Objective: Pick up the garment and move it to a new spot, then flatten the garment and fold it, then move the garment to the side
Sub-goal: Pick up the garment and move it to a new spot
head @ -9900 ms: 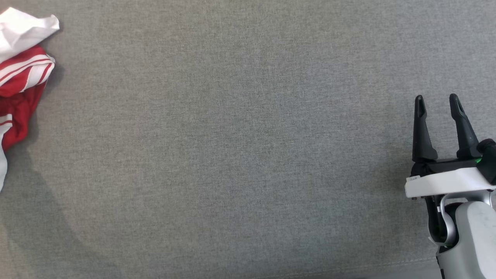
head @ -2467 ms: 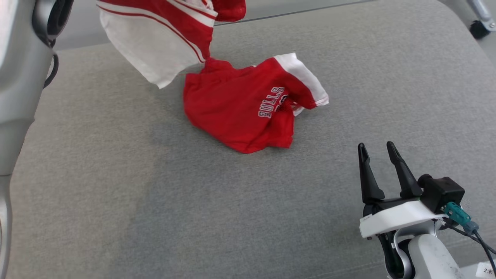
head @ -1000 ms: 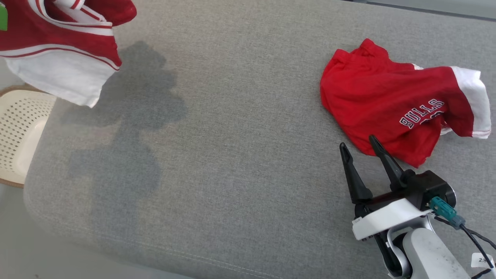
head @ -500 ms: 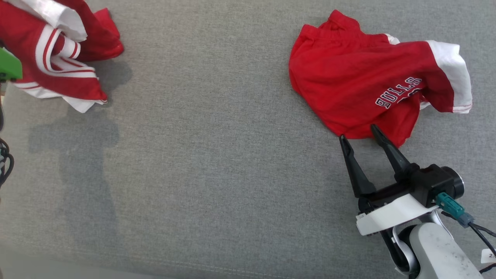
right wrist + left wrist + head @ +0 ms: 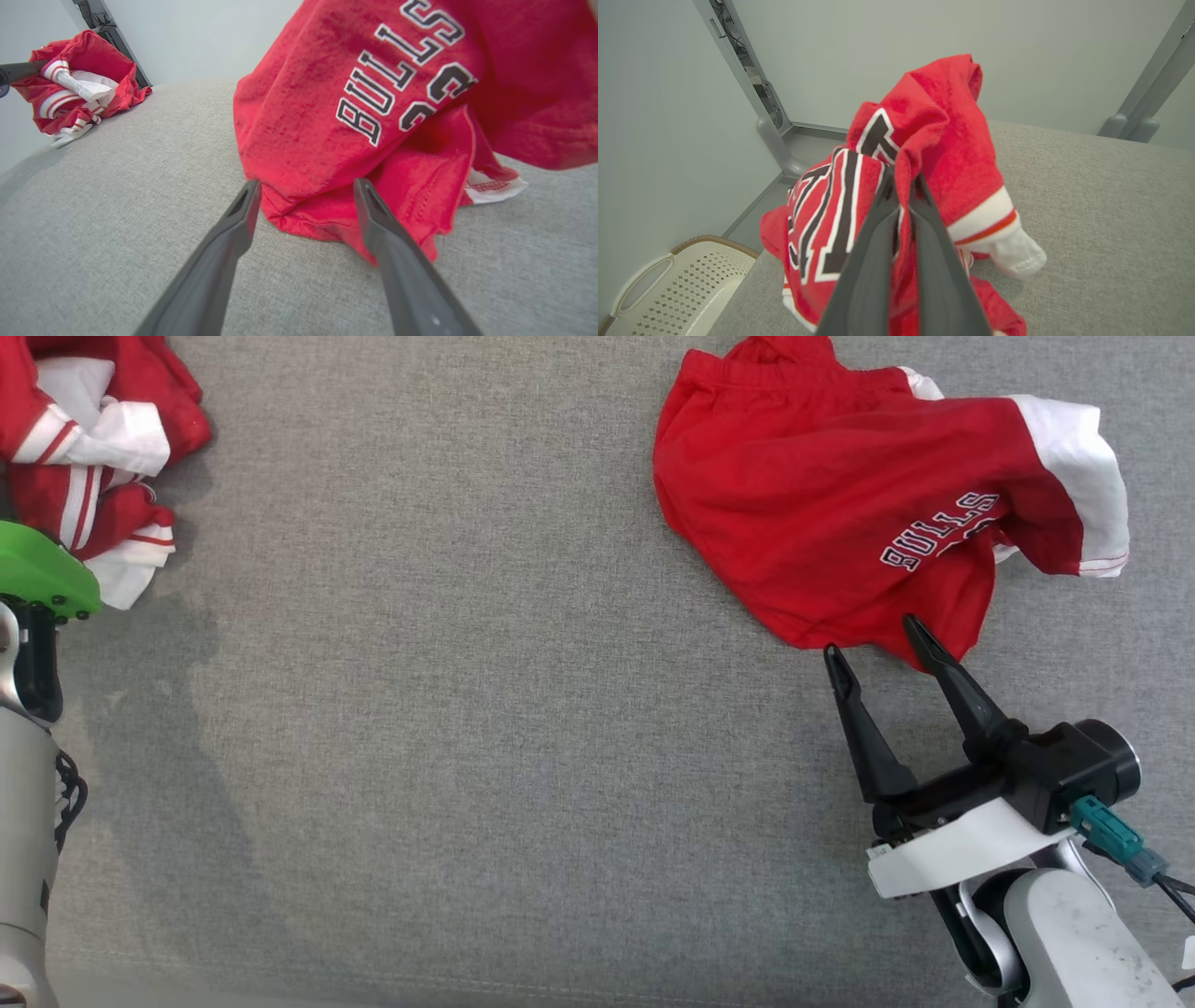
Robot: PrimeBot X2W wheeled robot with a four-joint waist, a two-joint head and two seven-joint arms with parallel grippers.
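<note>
Garment of red cloth with white panels and striped trim sits bunched at the far-left corner of the grey cushion. Its lower folds rest on the cushion and its top is gathered upward. The left gripper has its two dark fingers pressed together on a ridge of this red cloth, pinching it. A green cover on the left arm shows at the cushion's left edge, just nearer than the bundle.

A second red garment lies crumpled on the far-right part of the cushion. It has white BULLS lettering and a white band toward the cushion's right side.

The right gripper is over the cushion's right half with its fingers spread wide and nothing between them. Its tips are at the near hem of the lettered garment. One tip overlaps the red cloth and the other is over bare grey fabric just beside it; whether they touch the cloth I cannot tell.

A cream perforated basket stands on the floor beside the cushion's left corner.
</note>
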